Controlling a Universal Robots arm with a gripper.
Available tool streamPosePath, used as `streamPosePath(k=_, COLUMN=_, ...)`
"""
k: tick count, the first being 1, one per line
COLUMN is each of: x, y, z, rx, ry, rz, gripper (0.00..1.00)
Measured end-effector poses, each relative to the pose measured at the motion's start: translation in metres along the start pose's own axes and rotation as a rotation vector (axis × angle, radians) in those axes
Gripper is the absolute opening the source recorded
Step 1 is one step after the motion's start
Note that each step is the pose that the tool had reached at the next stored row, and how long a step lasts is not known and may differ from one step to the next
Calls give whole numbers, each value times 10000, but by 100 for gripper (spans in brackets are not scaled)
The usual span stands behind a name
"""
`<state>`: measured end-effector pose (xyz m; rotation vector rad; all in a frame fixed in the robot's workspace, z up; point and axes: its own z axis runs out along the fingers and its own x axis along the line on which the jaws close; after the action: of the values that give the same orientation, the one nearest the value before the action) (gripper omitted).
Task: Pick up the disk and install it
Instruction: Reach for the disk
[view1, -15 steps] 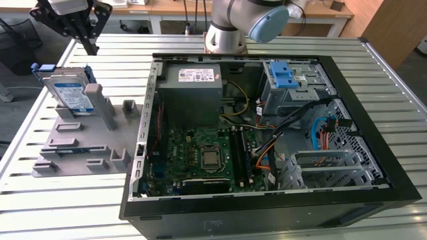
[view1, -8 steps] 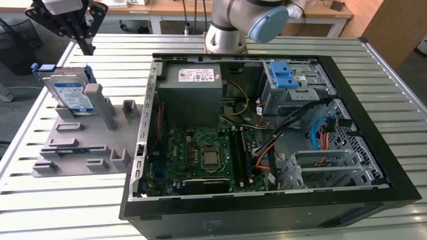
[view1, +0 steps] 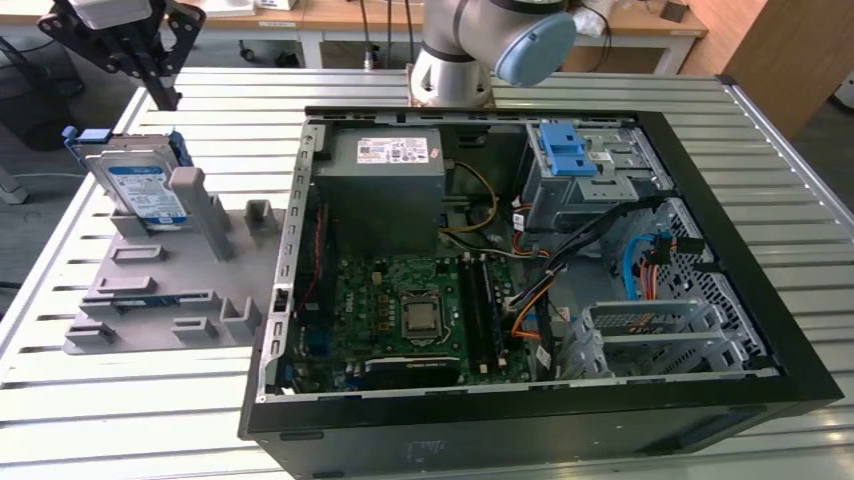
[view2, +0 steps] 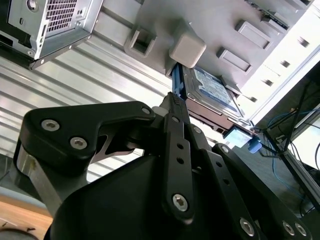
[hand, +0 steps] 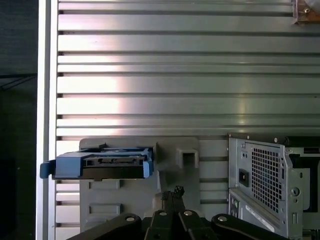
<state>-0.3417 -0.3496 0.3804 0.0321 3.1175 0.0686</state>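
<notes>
Pincer (hand: 172, 192) — fingers together, holding nothing — hovers above the grey holder (view1: 174, 275), where the disk (view1: 144, 190) stands on edge, slightly off the fingers' line.

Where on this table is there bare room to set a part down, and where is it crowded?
Bare table lies between the fixture and the exterior view's lower edge, and past the case on the exterior view's right. Crowded: inside the case, and the fixture, where the disk stands.
</notes>
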Motion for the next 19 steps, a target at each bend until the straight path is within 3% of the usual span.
streamPosePath(k=19, x=167, y=25, z=23, rx=1, ry=58, rz=2, gripper=11)
